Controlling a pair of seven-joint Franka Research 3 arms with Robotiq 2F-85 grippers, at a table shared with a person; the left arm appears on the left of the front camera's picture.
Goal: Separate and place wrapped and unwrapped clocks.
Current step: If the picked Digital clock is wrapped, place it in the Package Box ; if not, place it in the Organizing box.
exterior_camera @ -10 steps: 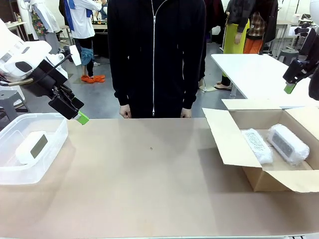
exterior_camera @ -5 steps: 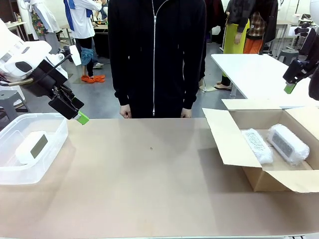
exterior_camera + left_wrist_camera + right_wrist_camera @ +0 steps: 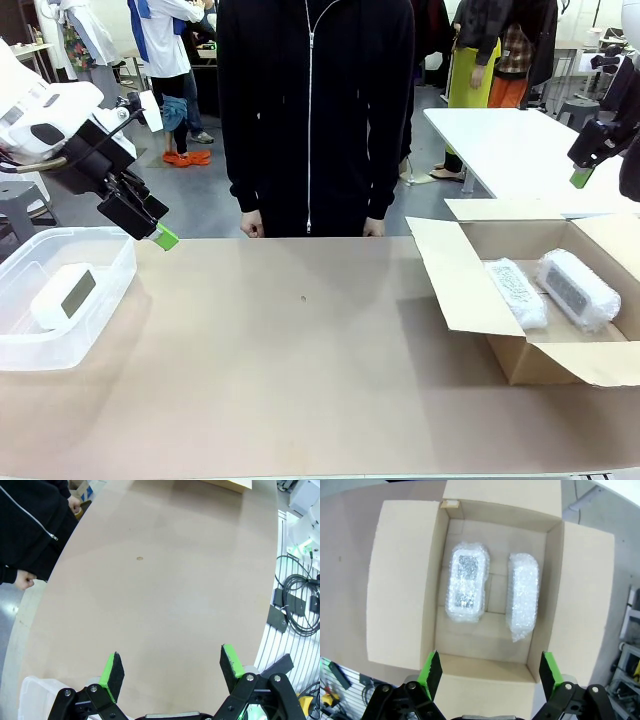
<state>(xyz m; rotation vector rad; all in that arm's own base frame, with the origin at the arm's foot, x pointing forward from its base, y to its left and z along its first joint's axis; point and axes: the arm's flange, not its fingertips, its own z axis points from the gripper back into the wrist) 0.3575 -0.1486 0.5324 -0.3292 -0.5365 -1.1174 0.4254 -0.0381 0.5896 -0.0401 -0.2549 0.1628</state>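
Looking pretty much done to me. Both bubble-wrapped clocks lie side by side in the cardboard box, straight out past the right gripper, whose fingers are spread wide with nothing between them. The bare clock sits in the clear plastic bin, below and just off to the side of the left gripper, also wide open and empty over bare table. Nothing loose left to sort, far as I can see.

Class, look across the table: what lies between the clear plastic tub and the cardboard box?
Nothing but bare table between the tub and the box, apart from one small dark speck, seen in the front view.
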